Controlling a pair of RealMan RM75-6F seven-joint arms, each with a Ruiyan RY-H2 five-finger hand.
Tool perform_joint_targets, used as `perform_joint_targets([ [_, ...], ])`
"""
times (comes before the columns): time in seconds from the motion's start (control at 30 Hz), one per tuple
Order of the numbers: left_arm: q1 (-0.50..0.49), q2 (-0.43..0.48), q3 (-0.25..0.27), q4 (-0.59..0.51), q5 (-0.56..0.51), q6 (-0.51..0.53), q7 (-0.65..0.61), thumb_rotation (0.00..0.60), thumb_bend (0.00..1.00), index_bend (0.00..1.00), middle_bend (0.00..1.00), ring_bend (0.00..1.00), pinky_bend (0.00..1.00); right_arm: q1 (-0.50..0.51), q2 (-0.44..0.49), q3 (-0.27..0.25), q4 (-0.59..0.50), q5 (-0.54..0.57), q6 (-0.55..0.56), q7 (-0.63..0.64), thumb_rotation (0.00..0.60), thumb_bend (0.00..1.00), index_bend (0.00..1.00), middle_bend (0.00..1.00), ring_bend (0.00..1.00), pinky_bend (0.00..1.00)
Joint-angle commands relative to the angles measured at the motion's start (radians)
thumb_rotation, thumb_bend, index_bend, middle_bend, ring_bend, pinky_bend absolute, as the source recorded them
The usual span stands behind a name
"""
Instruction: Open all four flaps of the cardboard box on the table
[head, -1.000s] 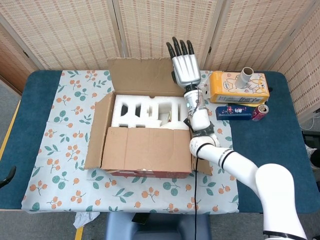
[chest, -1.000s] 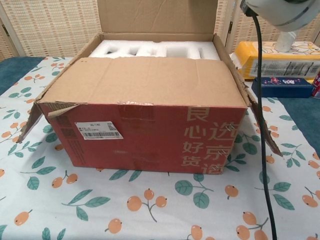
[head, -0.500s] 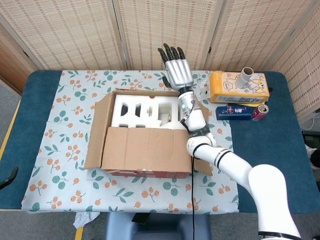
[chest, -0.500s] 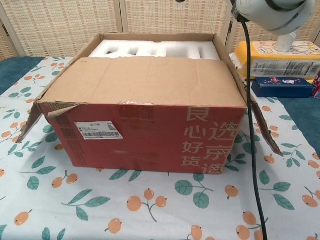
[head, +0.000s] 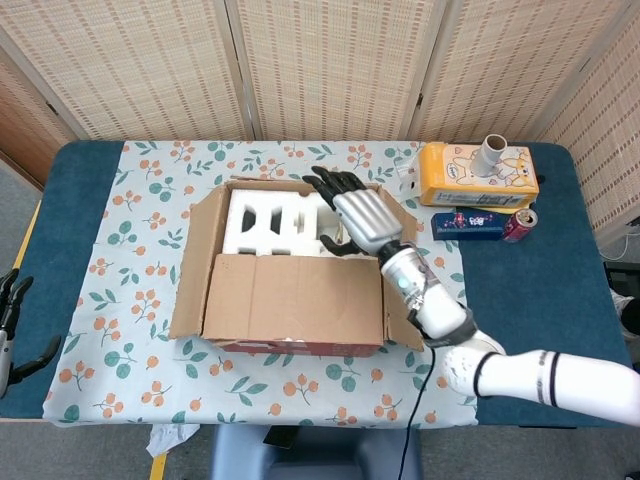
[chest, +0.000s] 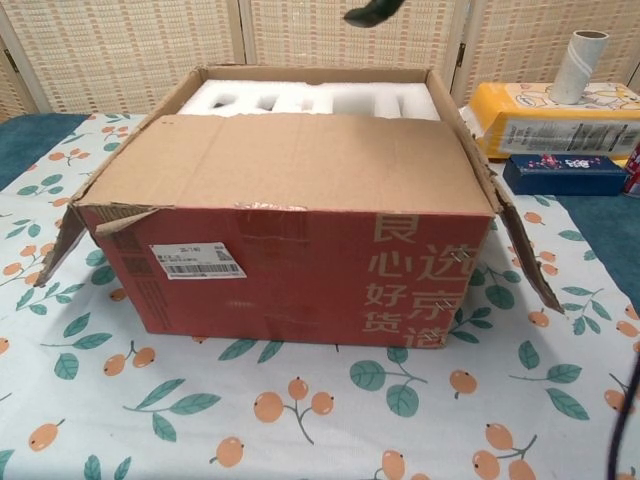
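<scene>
One flap left to lift, by the look of it. Red-printed brown cardboard box (head: 290, 345) mid-table on the floral tablecloth (head: 130, 300), long side toward the robot. Left side flap (head: 192, 262) and right side flap (chest: 515, 245) splayed outward and down; far flap out of sight, presumably folded back behind the rear wall. Near long flap (head: 295, 295) lying flat over the front half, its free edge across the middle of the opening beside the moulded white foam insert (head: 265, 220).

Right hand (head: 362, 217) over the back right of the opening, above the foam, fingers stretched out and apart, grasping nothing; no contact with the cardboard to be seen. Left hand (head: 12, 315) raised at the table's left edge, well apart from the box, fingers loose and empty.

Probably light, stiff corrugated board: hinges on its crease, bends little, tears or buckles if twisted by one corner. Surface dry and matte, so grippy enough. Best hooked from under the free edge near its middle, then swung forward and down toward the robot. Likely to spring back partway. Foam brittle and crumbly; better kept clear of the fingertips.

Yellow tissue pack (head: 478, 176), blue carton (head: 470, 224) and red can (head: 520, 223) well off to the right.
</scene>
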Motion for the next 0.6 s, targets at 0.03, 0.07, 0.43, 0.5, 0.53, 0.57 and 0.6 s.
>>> perform_joint_targets([
  [0.03, 0.0, -0.002, 0.0, 0.0, -0.003, -0.001, 0.004, 0.6, 0.35, 0.0, 0.0, 0.0, 0.0, -0.086, 0.08, -0.044, -0.098, -0.076, 0.007, 0.062, 0.6, 0.44, 0.0, 0.0, 0.0, 0.07],
  [0.07, 0.0, -0.004, 0.001, 0.002, -0.004, -0.002, 0.007, 0.6, 0.35, 0.0, 0.0, 0.0, 0.0, -0.102, 0.08, -0.048, -0.101, -0.112, 0.01, 0.091, 0.6, 0.44, 0.0, 0.0, 0.0, 0.14],
  [0.43, -0.017, -0.012, 0.008, 0.024, 0.01, -0.023, -0.005, 0.6, 0.35, 0.0, 0.0, 0.0, 0.0, -0.122, 0.048, -0.047, 0.003, -0.183, -0.113, 0.357, 0.6, 0.44, 0.0, 0.0, 0.0, 0.38],
  [0.5, -0.016, -0.013, 0.009, 0.028, 0.013, -0.02, -0.012, 0.6, 0.35, 0.0, 0.0, 0.0, 0.0, -0.12, 0.033, -0.049, 0.032, -0.192, -0.134, 0.393, 0.6, 0.44, 0.0, 0.0, 0.0, 0.39],
  [0.53, -0.017, -0.013, 0.009, 0.029, 0.012, -0.022, -0.014, 0.6, 0.35, 0.0, 0.0, 0.0, 0.0, -0.119, 0.027, -0.049, 0.043, -0.196, -0.144, 0.41, 0.6, 0.44, 0.0, 0.0, 0.0, 0.39],
  [0.57, -0.018, -0.012, 0.009, 0.03, 0.009, -0.025, -0.017, 0.6, 0.35, 0.0, 0.0, 0.0, 0.0, -0.118, 0.019, -0.05, 0.057, -0.202, -0.157, 0.432, 0.6, 0.44, 0.0, 0.0, 0.0, 0.39],
  [0.6, -0.018, -0.012, 0.009, 0.031, 0.006, -0.028, -0.018, 0.6, 0.35, 0.0, 0.0, 0.0, 0.0, -0.117, 0.014, -0.049, 0.066, -0.208, -0.169, 0.45, 0.6, 0.44, 0.0, 0.0, 0.0, 0.39],
])
